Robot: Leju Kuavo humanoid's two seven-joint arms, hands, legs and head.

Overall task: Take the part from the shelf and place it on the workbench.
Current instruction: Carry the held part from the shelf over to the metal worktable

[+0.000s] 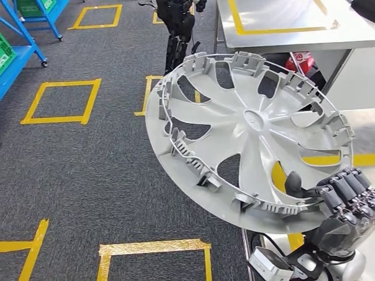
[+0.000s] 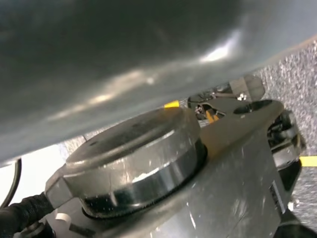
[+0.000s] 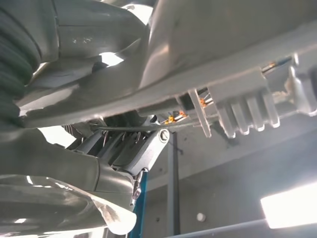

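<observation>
The part is a large grey wheel cover point(image 1: 252, 126), held tilted in the air with its ribbed inner side up, in the middle and right of the head view. My right hand point(image 1: 347, 196) grips its near right rim: dark fingers lie over the edge and the thumb point(image 1: 293, 181) lies over the inner side. In the right wrist view the cover's rim clips point(image 3: 242, 106) run close past the hand's ribbed cover point(image 3: 15, 59). The cover's blurred grey underside point(image 2: 112, 54) spans the left wrist view. The workbench point(image 1: 287, 36), marked with yellow tape, stands beyond the cover at the upper right.
A blue shelf frame point(image 1: 20, 55) with green bins stands at the far left. Yellow tape squares point(image 1: 62, 100) mark the dark carpet. Another robot's dark legs point(image 1: 177, 32) stand beside the workbench. A red object point(image 1: 302, 60) lies under the bench.
</observation>
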